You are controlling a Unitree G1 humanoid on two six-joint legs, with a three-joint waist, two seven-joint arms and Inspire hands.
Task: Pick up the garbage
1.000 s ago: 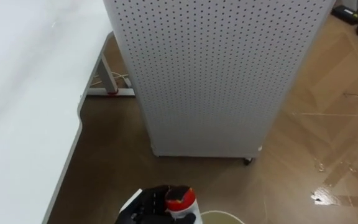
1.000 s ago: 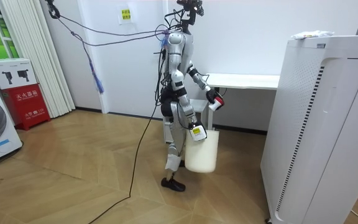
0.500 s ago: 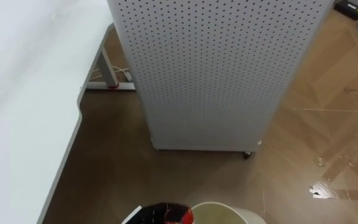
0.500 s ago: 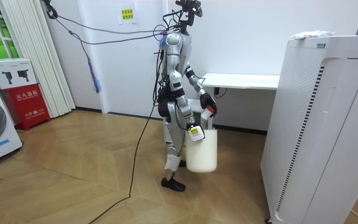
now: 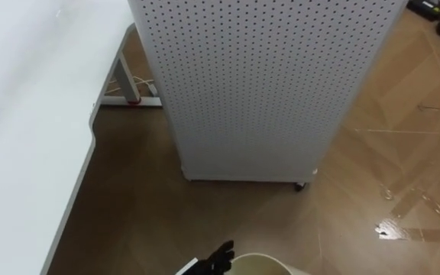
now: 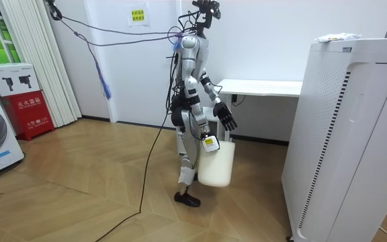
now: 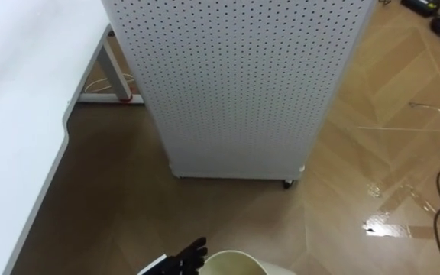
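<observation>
Upper centre before me stands a white perforated cabinet [image 5: 266,84] on brown wooden floor [image 5: 403,153]; a white desk [image 5: 21,130] runs down the left. The room view's far left has pale curtains [image 6: 39,60].

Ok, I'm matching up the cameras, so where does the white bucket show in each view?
Left eye view: the white bucket shows its rim at the bottom edge, just right of centre.
Right eye view: its rim is at the bottom edge, near centre.
Room view: it hangs at the robot's side, mid-picture.
Shared landmark: the perforated white cabinet, at the room view's right.
</observation>
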